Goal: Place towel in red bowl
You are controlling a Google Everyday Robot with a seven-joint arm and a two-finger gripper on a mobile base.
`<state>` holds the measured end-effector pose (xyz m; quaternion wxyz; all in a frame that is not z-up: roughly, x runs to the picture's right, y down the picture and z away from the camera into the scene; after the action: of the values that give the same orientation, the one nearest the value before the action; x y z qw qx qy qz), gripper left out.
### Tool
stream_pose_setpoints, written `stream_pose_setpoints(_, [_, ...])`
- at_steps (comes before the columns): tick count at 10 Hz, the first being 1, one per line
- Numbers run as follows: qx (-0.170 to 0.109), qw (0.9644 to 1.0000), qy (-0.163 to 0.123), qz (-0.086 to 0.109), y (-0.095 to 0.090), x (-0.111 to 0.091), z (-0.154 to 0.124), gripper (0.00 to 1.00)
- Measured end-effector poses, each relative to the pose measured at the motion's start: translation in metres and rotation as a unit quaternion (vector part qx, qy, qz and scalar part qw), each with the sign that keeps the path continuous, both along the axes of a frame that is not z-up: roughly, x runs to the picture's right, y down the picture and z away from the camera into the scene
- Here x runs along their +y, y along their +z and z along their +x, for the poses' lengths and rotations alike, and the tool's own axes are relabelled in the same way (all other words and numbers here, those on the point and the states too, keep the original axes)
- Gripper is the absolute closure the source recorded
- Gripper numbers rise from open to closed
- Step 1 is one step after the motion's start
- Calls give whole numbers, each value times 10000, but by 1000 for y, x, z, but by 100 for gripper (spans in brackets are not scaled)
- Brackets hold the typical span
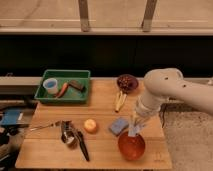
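Note:
The red bowl (131, 145) sits near the front right of the wooden table (50, 150). A folded blue towel (118, 125) lies flat on the table just to the bowl's upper left. My gripper (134, 128) hangs from the white arm (162, 90), pointing down. It is right beside the towel's right edge and over the bowl's far rim. A pale patch shows at its tip; I cannot make out what it is.
A green tray (46, 96) at the back left holds a blue cup (50, 86), an orange stick (62, 90) and a brown block (76, 85). A dark bowl (127, 82), a banana (119, 100), an orange fruit (90, 125) and metal utensils (69, 135) lie around.

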<state>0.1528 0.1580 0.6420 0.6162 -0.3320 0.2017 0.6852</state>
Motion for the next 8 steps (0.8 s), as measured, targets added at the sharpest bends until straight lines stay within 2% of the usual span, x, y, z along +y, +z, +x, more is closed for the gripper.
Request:
stream_pose_setpoints(2, [-6,9995,-70,-315,-6,20,-3,97])
stream_pose_setpoints(5, [69,9954,-27,-953,15,55,-1,65])
stream_pose_setpoints(8, [75,9918,31,-1272,24,69,-1,37])
